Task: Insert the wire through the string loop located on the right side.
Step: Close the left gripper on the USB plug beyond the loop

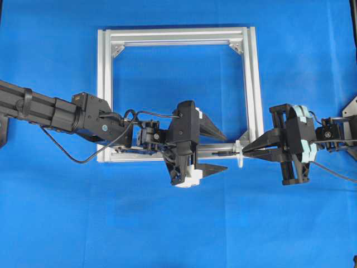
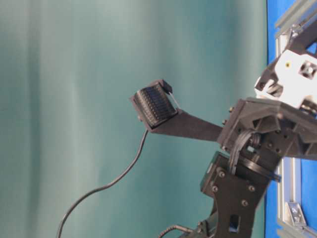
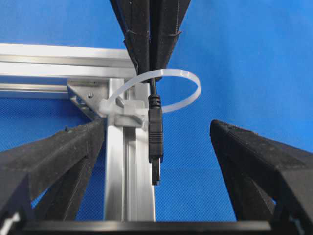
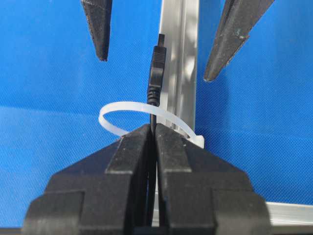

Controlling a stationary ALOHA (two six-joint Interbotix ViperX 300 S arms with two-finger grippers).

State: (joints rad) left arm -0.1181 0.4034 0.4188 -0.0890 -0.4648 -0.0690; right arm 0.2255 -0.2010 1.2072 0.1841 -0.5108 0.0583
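Right end effector (image 4: 152,134): clenched on the wire (image 4: 153,118), pinching it just behind the plug.
Wire: thin and black; it passes through the string loop (image 4: 122,108), and its plug (image 3: 155,142) sticks out on the far side, toward the left arm.
String loop: whitish and translucent, fixed at the frame's (image 1: 105,84) near right corner (image 1: 241,149).
Left end effector (image 1: 220,151): released, its fingers (image 3: 54,156) spread wide on either side of the plug, touching neither plug nor loop.
Frame: square, silver bars, lying flat on the blue bench (image 1: 178,223).
Table-level view: shows mostly one arm's wrist and its ribbed camera; the loop seems hidden there.
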